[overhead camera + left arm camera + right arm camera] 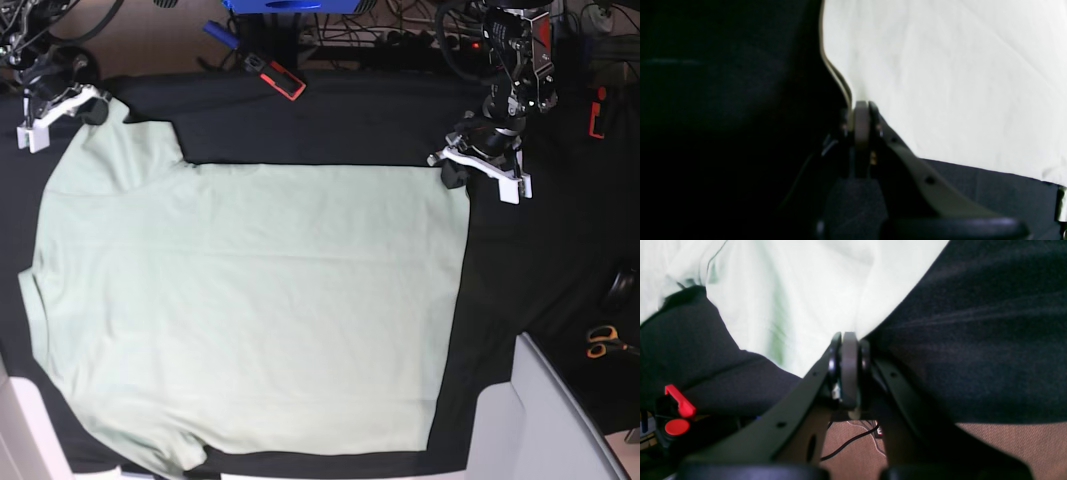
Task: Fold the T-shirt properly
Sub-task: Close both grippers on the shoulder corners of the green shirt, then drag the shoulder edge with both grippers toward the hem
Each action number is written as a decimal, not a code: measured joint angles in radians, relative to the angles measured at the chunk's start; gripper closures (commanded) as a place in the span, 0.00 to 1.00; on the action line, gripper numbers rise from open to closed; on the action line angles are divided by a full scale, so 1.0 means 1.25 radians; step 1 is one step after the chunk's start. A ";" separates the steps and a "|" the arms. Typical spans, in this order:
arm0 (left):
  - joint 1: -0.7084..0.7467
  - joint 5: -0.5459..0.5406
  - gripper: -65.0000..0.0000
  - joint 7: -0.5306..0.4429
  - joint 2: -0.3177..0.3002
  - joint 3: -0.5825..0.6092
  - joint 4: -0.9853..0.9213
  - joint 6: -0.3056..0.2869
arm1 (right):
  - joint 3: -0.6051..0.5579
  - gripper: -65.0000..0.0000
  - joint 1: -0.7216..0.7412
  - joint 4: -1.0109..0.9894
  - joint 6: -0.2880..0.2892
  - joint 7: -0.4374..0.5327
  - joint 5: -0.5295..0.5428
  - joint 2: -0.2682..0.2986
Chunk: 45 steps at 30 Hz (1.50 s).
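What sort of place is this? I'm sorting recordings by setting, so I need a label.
Probably a robotics lab workbench, not a home. A black tablecloth covers the table under the T-shirt, tangled cables run along the far edge, and orange-handled scissors lie to the side.

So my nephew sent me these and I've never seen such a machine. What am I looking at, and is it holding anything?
It is a robot with two arms, set to fold a T-shirt. The wide picture looks down on a table under a black cloth, where the pale green shirt lies spread flat. The other two pictures come from cameras on the wrists, each looking along its own claw. The left claw, at the wide picture's right, is shut on the shirt's bottom corner. The right claw, at top left in the wide picture, is shut on a sleeve's edge. Scissors lie at the table's right edge.
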 measured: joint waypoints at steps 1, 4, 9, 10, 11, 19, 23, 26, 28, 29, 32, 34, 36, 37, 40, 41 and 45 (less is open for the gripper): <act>0.001 0.000 1.00 -0.001 0.000 0.000 0.002 0.000 | -0.003 1.00 -0.005 0.002 0.000 0.000 0.000 0.003; 0.006 0.000 1.00 -0.002 -0.002 0.000 0.004 0.000 | -0.004 1.00 -0.029 0.032 0.002 -0.013 -0.013 0.011; 0.042 0.004 1.00 0.010 -0.002 0.000 0.049 0.005 | -0.004 1.00 -0.055 0.111 -0.004 -0.042 -0.031 0.012; 0.052 0.008 1.00 0.016 -0.002 0.001 0.062 0.007 | -0.004 1.00 -0.053 0.122 -0.004 -0.050 -0.030 0.012; 0.061 0.012 1.00 0.020 -0.002 0.001 0.073 0.007 | -0.005 1.00 -0.048 0.132 -0.004 -0.067 -0.029 0.016; 0.122 0.020 1.00 0.043 -0.001 0.004 0.165 0.053 | -0.064 1.00 -0.029 0.174 -0.004 -0.091 -0.033 0.056; 0.140 0.021 1.00 0.046 -0.002 0.004 0.214 0.116 | -0.062 1.00 -0.012 0.174 -0.004 -0.137 -0.034 0.056; 0.139 0.021 1.00 0.046 -0.002 0.004 0.246 0.118 | -0.061 1.00 -0.004 0.174 -0.004 -0.146 -0.033 0.057; 0.137 0.021 1.00 0.046 -0.002 0.004 0.252 0.118 | -0.062 1.00 -0.002 0.174 -0.004 -0.145 -0.033 0.058; 0.137 0.021 1.00 0.046 -0.002 0.004 0.252 0.118 | -0.062 1.00 -0.002 0.174 -0.004 -0.145 -0.033 0.058; 0.133 0.021 1.00 0.074 -0.002 0.006 0.248 0.119 | -0.062 1.00 0.003 0.174 -0.004 -0.148 -0.034 0.058; 0.114 0.022 1.00 0.117 -0.002 0.006 0.244 0.120 | -0.065 1.00 0.011 0.174 -0.004 -0.148 -0.033 0.065; 0.091 0.021 1.00 0.131 -0.002 0.005 0.244 0.120 | -0.066 1.00 0.030 0.174 -0.004 -0.151 -0.036 0.073; 0.081 0.021 1.00 0.130 -0.002 0.004 0.244 0.120 | -0.065 1.00 0.039 0.174 -0.004 -0.150 -0.036 0.075; 0.064 0.021 1.00 0.130 -0.002 0.006 0.244 0.119 | -0.066 1.00 0.061 0.173 -0.004 -0.148 -0.032 0.081; 0.060 0.021 1.00 0.131 -0.002 0.006 0.237 0.119 | -0.068 1.00 0.069 0.170 0.000 -0.160 -0.031 0.089; 0.015 0.023 1.00 0.193 0.001 0.006 0.194 0.121 | -0.065 1.00 0.111 0.155 -0.004 -0.183 -0.035 0.110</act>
